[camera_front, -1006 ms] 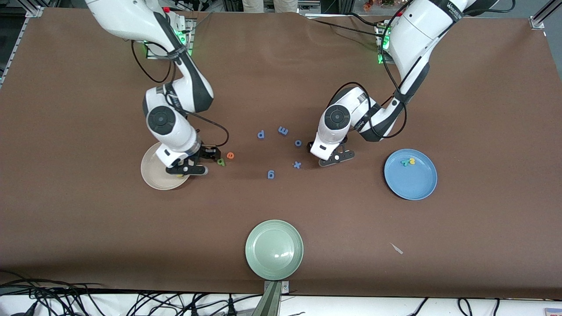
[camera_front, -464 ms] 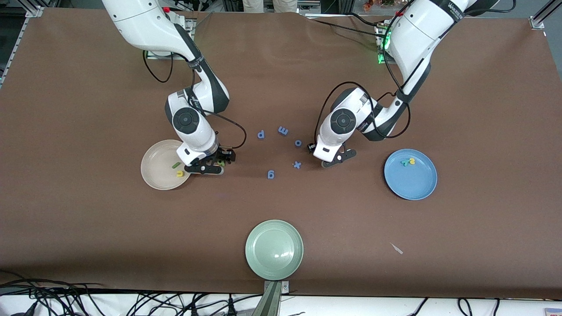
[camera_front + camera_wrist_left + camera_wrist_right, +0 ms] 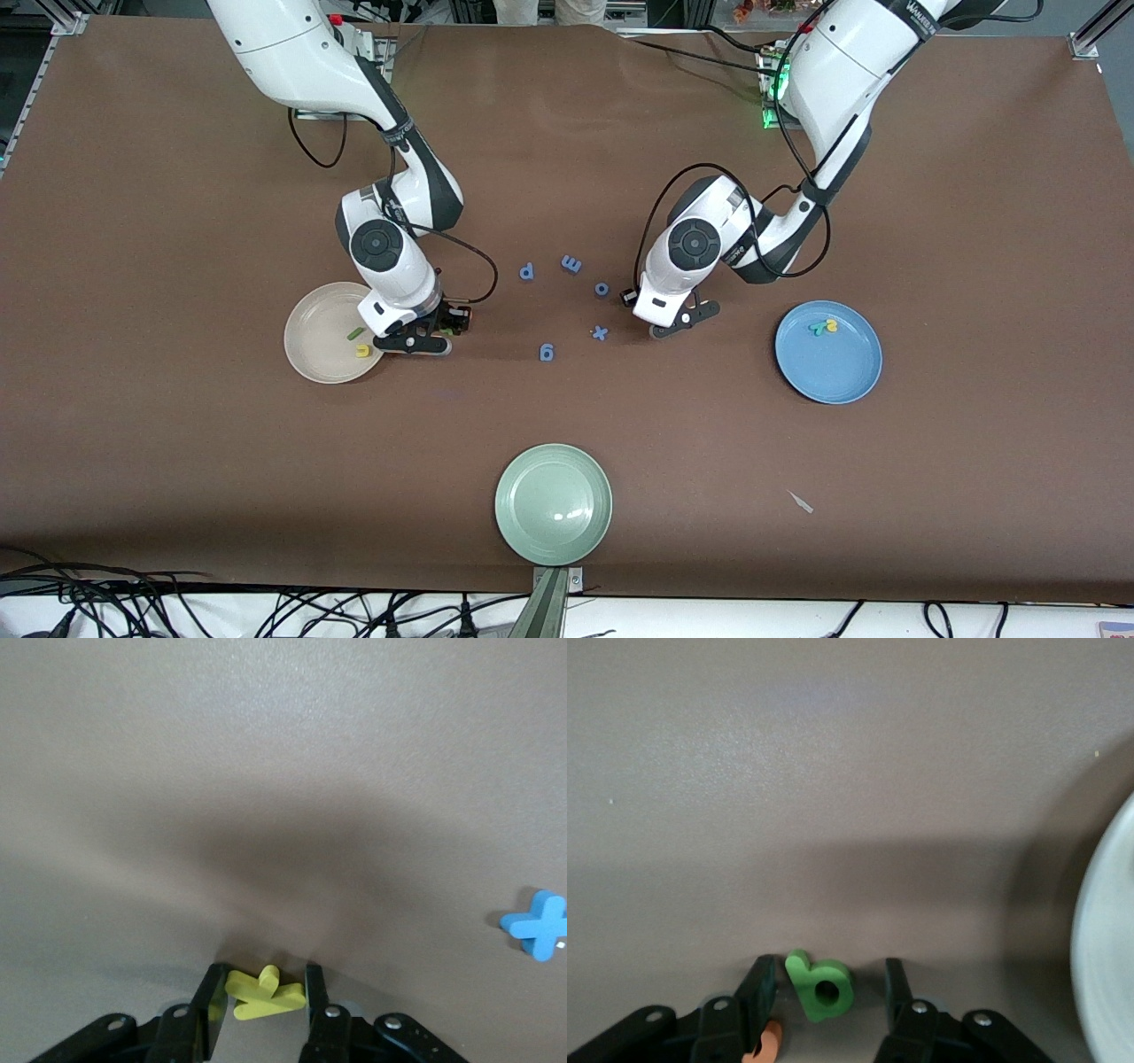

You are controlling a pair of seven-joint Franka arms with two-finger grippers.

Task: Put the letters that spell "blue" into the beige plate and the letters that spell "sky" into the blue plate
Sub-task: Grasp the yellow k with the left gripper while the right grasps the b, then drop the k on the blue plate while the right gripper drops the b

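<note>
The left gripper [image 3: 260,1001] pinches the yellow k [image 3: 264,992] on the table mid-worktop near the blue x [image 3: 538,923]. The right gripper [image 3: 826,992], fingers apart, straddles the green b [image 3: 821,987] just beside the beige plate [image 3: 312,341]; the orange e [image 3: 767,1043] lies just outside one finger.

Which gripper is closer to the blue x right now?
Left. The left gripper sits down at the table just beside the blue x, around a yellow k; the right gripper is by the beige plate.
</note>
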